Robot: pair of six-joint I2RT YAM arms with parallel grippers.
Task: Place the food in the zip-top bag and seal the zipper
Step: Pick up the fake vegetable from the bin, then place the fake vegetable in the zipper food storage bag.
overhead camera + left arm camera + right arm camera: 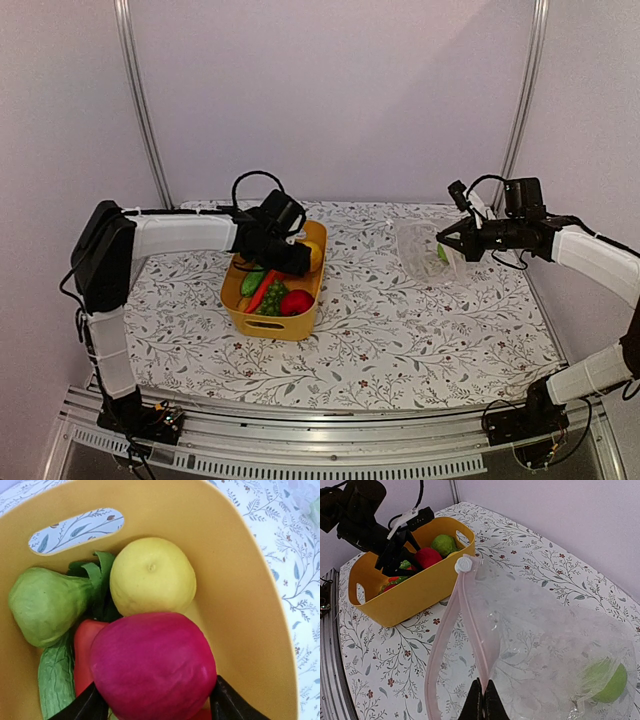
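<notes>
A yellow tub [268, 325] holds the food: a yellow round fruit [152, 575], a green pear-shaped piece [47, 602], an orange-red piece [82, 652] and a magenta-red fruit [152, 665]. My left gripper [155, 686] reaches down into the tub, its two fingers closing in on either side of the magenta-red fruit. On the right, the clear zip-top bag [545, 640] hangs with its mouth gaping toward the tub. My right gripper [483, 682] is shut on one side of the pink zipper [470, 615]. A green round fruit [609, 682] lies inside the bag.
The zipper's white slider [464, 564] sits at the far end of the bag's mouth, close to the tub's rim [410, 595]. The table carries a floral cloth [400, 340]. Metal posts [140, 100] and pale walls close off the back and sides.
</notes>
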